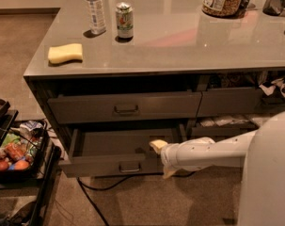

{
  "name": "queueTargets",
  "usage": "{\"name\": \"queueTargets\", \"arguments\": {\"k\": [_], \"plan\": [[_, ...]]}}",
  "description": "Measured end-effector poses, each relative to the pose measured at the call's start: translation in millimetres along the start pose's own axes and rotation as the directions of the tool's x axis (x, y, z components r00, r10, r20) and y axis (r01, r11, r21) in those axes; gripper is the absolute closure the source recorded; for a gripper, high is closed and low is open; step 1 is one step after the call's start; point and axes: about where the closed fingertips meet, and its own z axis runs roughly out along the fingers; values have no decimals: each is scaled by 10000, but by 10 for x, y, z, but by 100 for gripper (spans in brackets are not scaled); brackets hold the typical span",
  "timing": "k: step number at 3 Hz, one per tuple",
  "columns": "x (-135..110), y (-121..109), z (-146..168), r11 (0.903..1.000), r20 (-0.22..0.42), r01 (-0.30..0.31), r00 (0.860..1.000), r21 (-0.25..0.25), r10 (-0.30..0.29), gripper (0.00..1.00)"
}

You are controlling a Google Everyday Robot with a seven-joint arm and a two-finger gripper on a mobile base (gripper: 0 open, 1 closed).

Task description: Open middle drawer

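the gripper is found at the end of the white arm, low before the cabinet, right at the near corner of the middle drawer. its jaws are seen standing apart, one fingertip raised over the drawer's inside and the other lowered in front of and below the front panel. whether the panel's end is touched by either cannot be told.

the middle drawer is pulled well out already, its plain grey inside laid bare; it stretches away from the jaws on the side opposite the arm. its small loop handle sits on the front, a short way off from the jaws along the panel and about level with the lower one. above the jaws, the upper drawer is kept closed under the counter.

the drawer is judged to be stiff and boxy, carried on slides, so that it can be moved along one line only: straight out from the cabinet. nothing is seen inside it, so little weight is expected, only the drag of the runners. the flat front is taken to be smooth and poor for pinching.

the loop handle is judged the soundest place to take hold, being central. a pull applied at the corner by the jaws may twist the drawer slightly in its runners. most of the travel appears to be done.
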Motion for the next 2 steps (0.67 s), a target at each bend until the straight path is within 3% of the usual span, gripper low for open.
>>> {"name": "queueTargets", "arguments": {"k": [2], "plan": [[-1,0,1,10000,1,2,10000,3,-2,64]]}}
